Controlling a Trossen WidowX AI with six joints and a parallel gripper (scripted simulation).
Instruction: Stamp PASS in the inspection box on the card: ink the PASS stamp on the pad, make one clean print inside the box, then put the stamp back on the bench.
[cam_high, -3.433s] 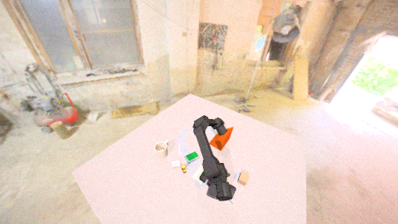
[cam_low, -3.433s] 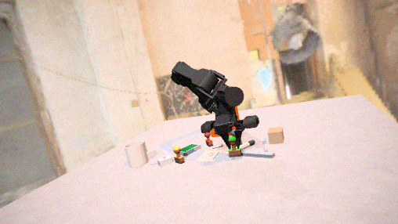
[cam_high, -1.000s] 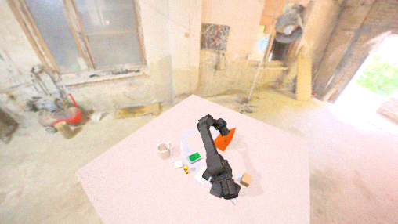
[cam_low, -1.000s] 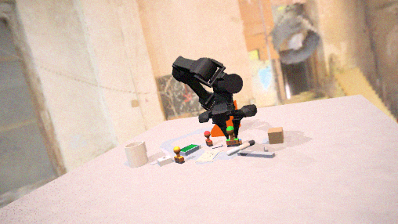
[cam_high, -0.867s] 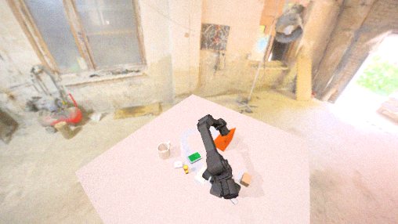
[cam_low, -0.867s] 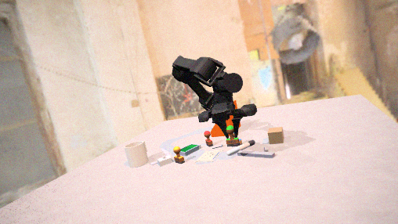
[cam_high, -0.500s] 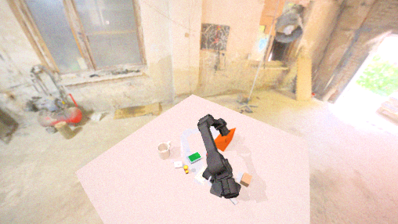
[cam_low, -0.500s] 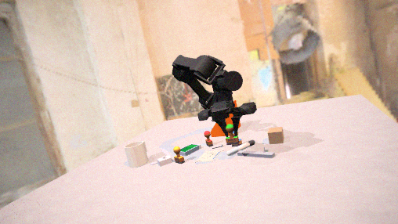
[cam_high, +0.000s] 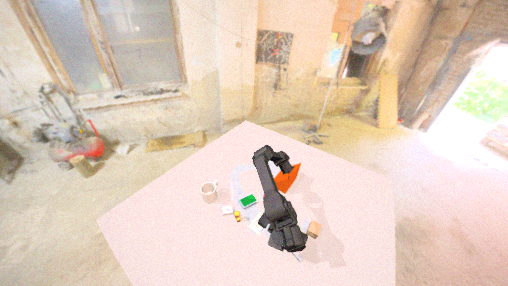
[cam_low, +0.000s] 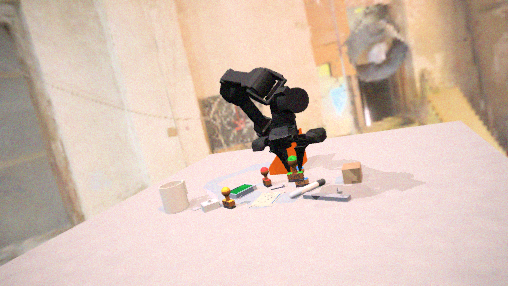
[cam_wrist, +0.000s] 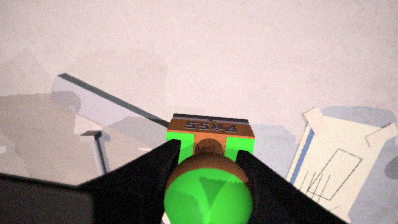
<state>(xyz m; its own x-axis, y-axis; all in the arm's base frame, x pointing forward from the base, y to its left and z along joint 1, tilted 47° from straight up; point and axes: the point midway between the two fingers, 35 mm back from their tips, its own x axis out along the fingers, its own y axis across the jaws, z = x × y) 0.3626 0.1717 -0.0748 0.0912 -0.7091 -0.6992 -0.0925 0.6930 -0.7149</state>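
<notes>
My gripper (cam_wrist: 208, 154) (cam_low: 294, 167) is shut on the PASS stamp (cam_wrist: 210, 131) (cam_low: 292, 160), a wooden stamp with a green knob and green-topped base. It holds the stamp by the knob, low over the bench. The white card (cam_wrist: 334, 167) (cam_low: 266, 199) with its outlined inspection box (cam_wrist: 361, 159) lies to the right in the wrist view. The green ink pad (cam_low: 243, 189) (cam_high: 248, 200) lies left of the card in the exterior view. In the top view the arm hides the gripper.
A red-knobbed stamp (cam_low: 265, 172) and a yellow-knobbed stamp (cam_low: 226, 192) (cam_high: 237, 216) stand nearby. There are also a marker (cam_low: 307, 188), a grey bar (cam_low: 327, 197) (cam_wrist: 100, 97), a wood block (cam_low: 352, 172) (cam_high: 314, 229), a cup (cam_low: 174, 196) (cam_high: 209, 191), a small white block (cam_low: 210, 204) and an orange wedge (cam_high: 287, 177).
</notes>
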